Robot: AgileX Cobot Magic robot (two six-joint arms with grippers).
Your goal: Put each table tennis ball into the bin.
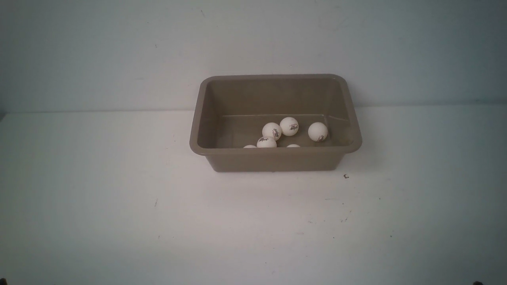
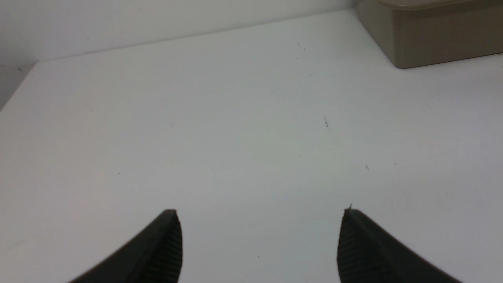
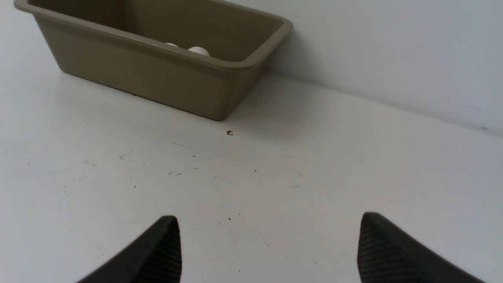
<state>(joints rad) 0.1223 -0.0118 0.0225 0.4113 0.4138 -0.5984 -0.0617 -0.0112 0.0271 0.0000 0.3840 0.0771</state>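
Note:
The taupe-brown bin (image 1: 273, 159) stands at the back middle of the white table, against the wall. Several white table tennis balls (image 1: 289, 126) with dark logos lie on its floor, clustered toward the near wall. In the right wrist view the bin (image 3: 157, 80) shows two ball tops (image 3: 198, 51) over its rim. Only a corner of the bin (image 2: 428, 43) shows in the left wrist view. My left gripper (image 2: 259, 214) is open over bare table, well away from the bin. The right gripper (image 3: 269, 218) is open too, with nothing between its fingers. Neither gripper shows in the front view.
A small dark speck (image 1: 345, 176) lies on the table (image 1: 119, 221) just off the bin's near right corner. A pale wall (image 1: 119, 47) rises right behind the bin. The table's left edge (image 2: 17, 88) shows in the left wrist view.

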